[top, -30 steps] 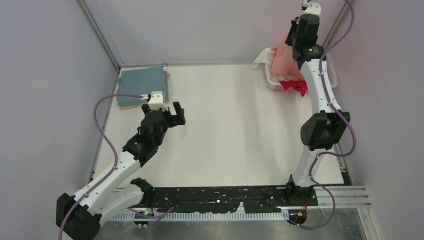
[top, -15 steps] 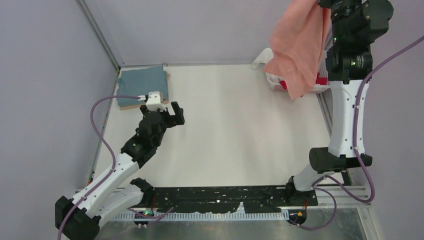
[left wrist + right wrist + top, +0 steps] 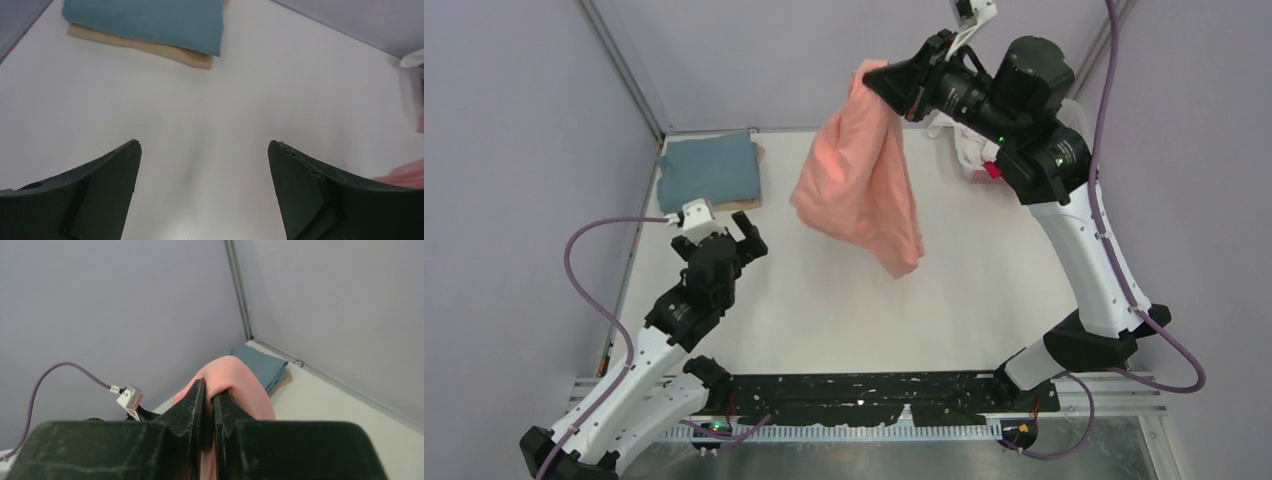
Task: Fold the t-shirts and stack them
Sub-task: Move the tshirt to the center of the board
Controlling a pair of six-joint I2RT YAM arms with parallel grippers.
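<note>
Carrying step: right gripper [image 3: 209, 386] clamped on salmon-pink t-shirt [image 3: 854, 180], dangling right of folded stack [image 3: 709, 170]; left gripper [image 3: 204, 146] spread wide, empty; next, lay flat.

The left gripper [image 3: 204, 145] is standing wide open. Its two dark fingers [image 3: 95, 195] are showing at the bottom corners, with only bare white table [image 3: 225, 110] between them. At the upper left, a folded teal shirt [image 3: 145, 17] is lying on a folded tan shirt [image 3: 150, 47], which is showing as a narrow strip along the near edge. The stack is sitting well apart from the fingers. At the right edge, a patch of pink cloth [image 3: 406, 175] is showing just beside the right finger; contact with the table cannot be told. Above it, a small white object [image 3: 414, 56] is showing, too cropped to identify. A grey-violet wall [image 3: 360, 20] is running across the upper right.
</note>
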